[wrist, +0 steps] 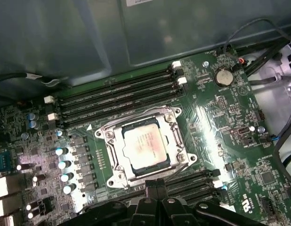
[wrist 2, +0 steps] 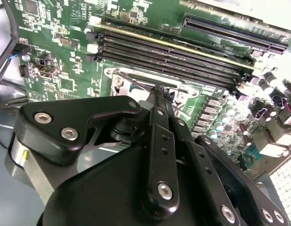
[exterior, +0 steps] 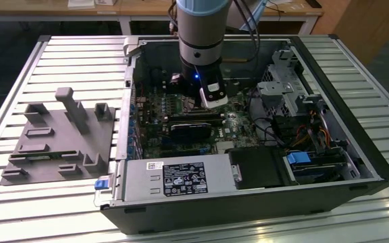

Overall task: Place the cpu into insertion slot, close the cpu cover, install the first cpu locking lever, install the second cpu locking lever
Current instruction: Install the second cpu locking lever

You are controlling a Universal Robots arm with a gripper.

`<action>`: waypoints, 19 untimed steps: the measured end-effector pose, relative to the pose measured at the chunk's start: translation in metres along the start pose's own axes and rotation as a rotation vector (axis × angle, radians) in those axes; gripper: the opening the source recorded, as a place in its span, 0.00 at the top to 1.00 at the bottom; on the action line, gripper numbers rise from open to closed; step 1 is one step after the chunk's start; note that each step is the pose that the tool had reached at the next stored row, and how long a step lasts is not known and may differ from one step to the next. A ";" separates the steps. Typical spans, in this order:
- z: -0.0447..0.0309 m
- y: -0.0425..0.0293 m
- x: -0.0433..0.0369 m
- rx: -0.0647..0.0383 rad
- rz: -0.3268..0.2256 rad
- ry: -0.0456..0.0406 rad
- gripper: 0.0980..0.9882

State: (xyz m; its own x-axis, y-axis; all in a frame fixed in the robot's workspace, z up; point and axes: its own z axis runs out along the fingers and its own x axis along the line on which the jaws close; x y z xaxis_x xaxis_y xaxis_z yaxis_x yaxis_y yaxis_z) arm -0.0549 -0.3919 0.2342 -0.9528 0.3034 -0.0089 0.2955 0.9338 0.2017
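Observation:
In the first wrist view the cpu [wrist: 144, 147] lies flat in the insertion slot [wrist: 109, 135], its silver top facing up. The cpu cover [wrist: 116, 151] lies down around it as a silver frame, and the chip shows through its window. My gripper [wrist: 157, 185] is shut, with its two black fingers pressed together at the socket's edge, beside the cover. In the second wrist view the fingertip [wrist 2: 157, 89] meets a thin wire locking lever [wrist 2: 136, 84] running along the socket frame. In the exterior view the arm [exterior: 198, 61] reaches down into the open computer case over the motherboard.
Long black memory slots [wrist: 117, 96] run on both sides of the socket. A row of capacitors [wrist: 63, 165] stands close by. The case holds a power supply [exterior: 174, 179], a drive cage [exterior: 296, 96] and loose cables. A grey fixture [exterior: 59, 136] sits outside on the slatted table.

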 end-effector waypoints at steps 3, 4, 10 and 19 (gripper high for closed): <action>0.0016 -0.0026 0.0018 -0.018 -0.002 0.0054 0.99; 0.0023 -0.0033 0.0026 -0.022 -0.004 0.0064 0.99; 0.0067 -0.0072 0.0072 -0.035 -0.016 0.0045 0.99; 0.0134 -0.0138 0.0149 -0.049 -0.033 -0.0012 0.99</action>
State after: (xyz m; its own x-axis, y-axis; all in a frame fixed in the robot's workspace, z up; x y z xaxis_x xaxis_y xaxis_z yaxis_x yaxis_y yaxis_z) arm -0.0722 -0.3977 0.2181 -0.9619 0.2729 -0.0174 0.2602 0.9328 0.2493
